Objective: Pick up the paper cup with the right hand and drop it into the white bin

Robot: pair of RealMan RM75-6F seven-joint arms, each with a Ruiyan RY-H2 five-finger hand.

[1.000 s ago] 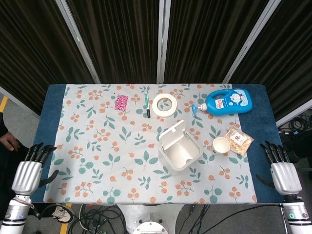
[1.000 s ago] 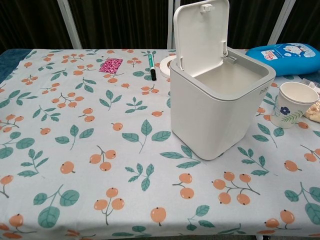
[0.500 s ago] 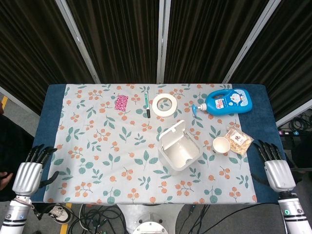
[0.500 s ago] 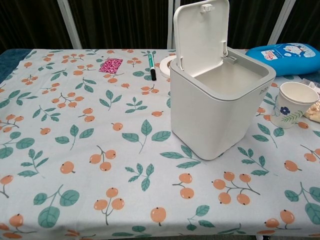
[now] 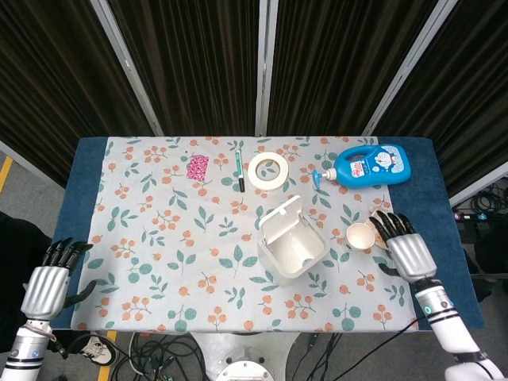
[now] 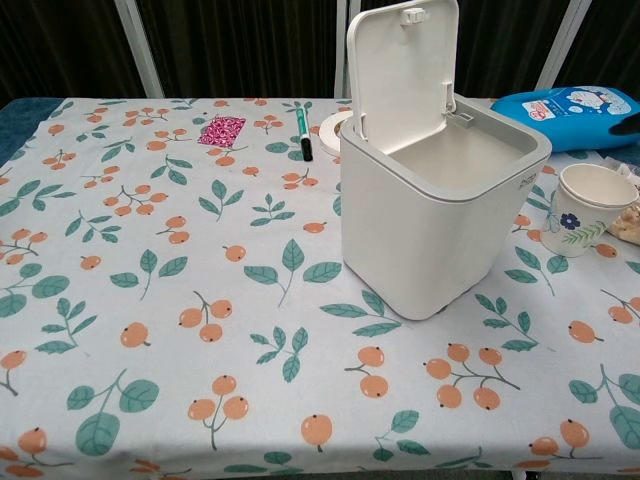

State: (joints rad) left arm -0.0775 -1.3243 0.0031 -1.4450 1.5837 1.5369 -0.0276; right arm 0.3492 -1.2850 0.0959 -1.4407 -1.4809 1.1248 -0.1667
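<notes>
Paper cup: we saw the paper cup (image 5: 360, 236) standing upright on the patterned tablecloth (image 5: 159, 238), just right of the white bin (image 5: 292, 248) and not touching it; in the chest view the cup (image 6: 585, 208) showed a blue flower on its side.
White bin: we found it near the middle of the table, its lid (image 6: 402, 62) swung up and standing open at the back, the inside bare as far as we could see.
Right hand: we saw the right hand (image 5: 405, 248) over the tablecloth just right of the cup, fingers (image 5: 390, 224) spread apart and pointing away from the robot, holding nothing; it lay over the snack packet (image 5: 379, 225), and we could not tell whether it touched the packet or the cup. It did not show in the chest view.
Left hand: we saw the left hand (image 5: 49, 279) off the table's near left corner, well apart from everything on it, fingers loosely apart and empty.
Far side of the table: we noted a blue pump bottle (image 5: 367, 166) lying on its side at the far right, a roll of tape (image 5: 268, 171) lying flat beyond the bin, a green pen (image 5: 239, 168) just left of the tape, and a small pink card (image 5: 197, 167) left of the pen.
Table: we saw the blue table top (image 5: 79, 182) showing as a border round the cloth.
</notes>
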